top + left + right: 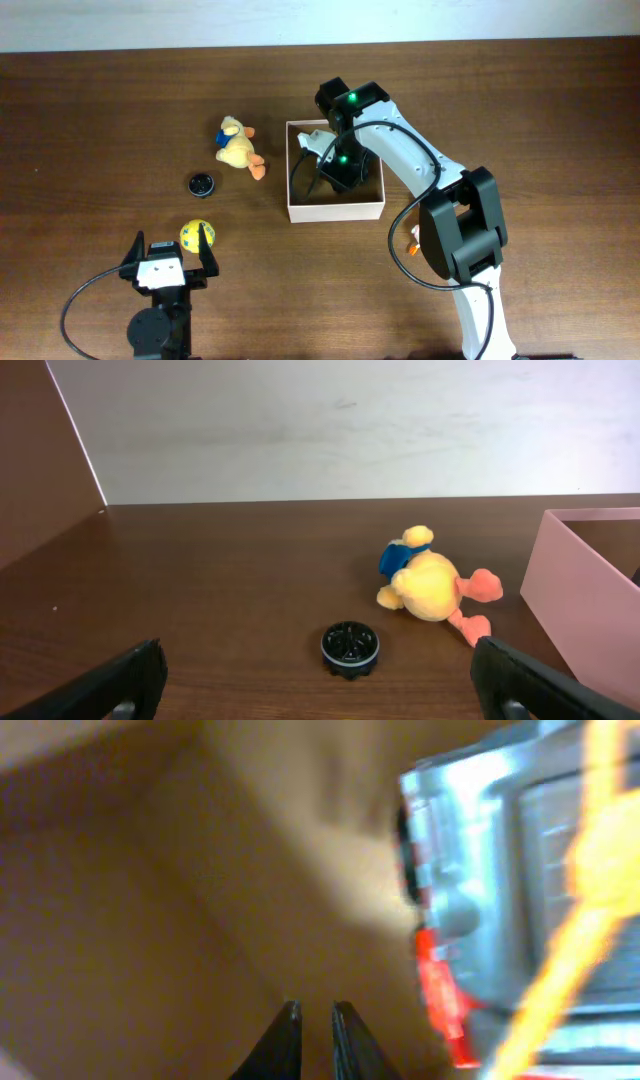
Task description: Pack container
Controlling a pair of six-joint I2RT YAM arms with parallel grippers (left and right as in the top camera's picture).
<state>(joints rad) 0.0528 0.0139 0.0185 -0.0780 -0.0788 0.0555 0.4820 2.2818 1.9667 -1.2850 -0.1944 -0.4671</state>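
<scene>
The container (335,210), a square white-walled box, stands mid-table; its wall also shows at the right of the left wrist view (590,590). My right gripper (337,172) reaches down inside it. In the right wrist view its fingers (314,1010) are almost together with nothing between them, above the tan floor (150,920). A silver toy with red and yellow marks (500,870) lies in the box beside them, at the right. My left gripper (170,258) is open and empty near the front left, (320,700).
A yellow plush duck (238,148) (430,580) lies left of the box. A small black round part (201,183) (350,648) lies in front of the duck. A yellow ball (196,236) sits by my left gripper's right finger. A small orange thing (413,238) lies beside the right arm.
</scene>
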